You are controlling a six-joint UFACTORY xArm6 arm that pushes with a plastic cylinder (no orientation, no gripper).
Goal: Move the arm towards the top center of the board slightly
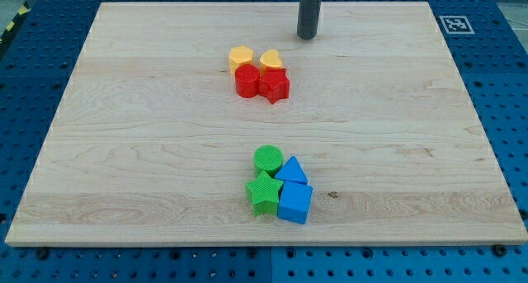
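My tip [307, 36] rests on the wooden board [124, 134] near the view's top centre, on a dark rod that comes down from the top edge. It stands up and to the right of a tight cluster: a yellow hexagon block [241, 56], a yellow rounded block [271, 59], a red cylinder [247, 82] and a red star [274, 86]. The tip touches none of them.
A second cluster lies low in the middle: a green cylinder [268, 159], a green star [264, 193], a blue triangle block [292, 170] and a blue cube-like block [295, 204]. A fiducial tag [454, 23] sits at the board's top right corner.
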